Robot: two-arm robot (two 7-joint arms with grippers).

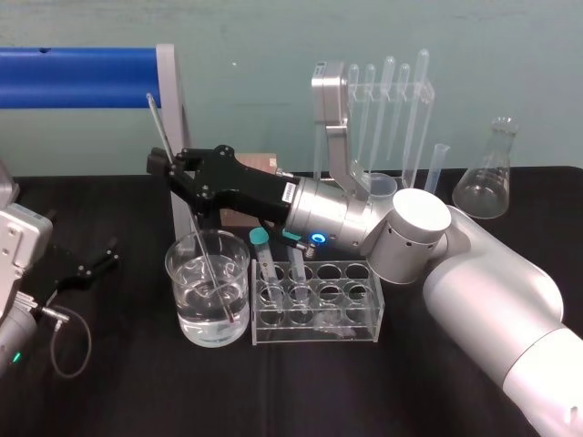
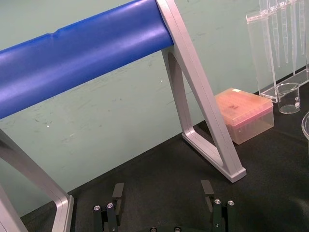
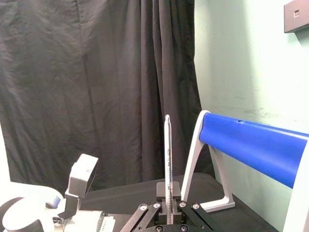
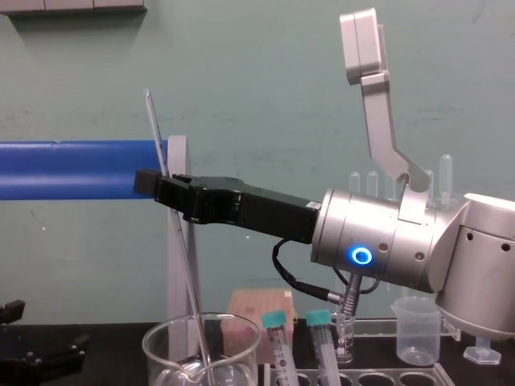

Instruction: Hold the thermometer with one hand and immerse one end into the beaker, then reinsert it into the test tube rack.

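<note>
My right gripper [image 1: 169, 169] is shut on the thermometer [image 1: 158, 126], a long clear rod that leans slightly. Its lower end dips into the liquid in the wide glass beaker [image 1: 175, 273] below the gripper. From the chest, the rod [image 4: 153, 121] passes through the black fingers [image 4: 173, 191] and down into the beaker [image 4: 161, 347]. The right wrist view shows the thermometer [image 3: 167, 154] upright between the closed fingertips. The test tube rack [image 1: 364, 305] stands just right of the beaker and holds two teal-capped tubes [image 1: 260, 238]. My left gripper [image 2: 162, 193] rests open at the left.
A blue roller [image 1: 77, 77] on a silver frame [image 1: 173, 100] crosses behind the beaker. Behind the rack are a clear pipette stand [image 1: 392, 100], a small plastic beaker [image 1: 381, 187], a conical flask [image 1: 487, 177] and a pink box [image 2: 244, 113].
</note>
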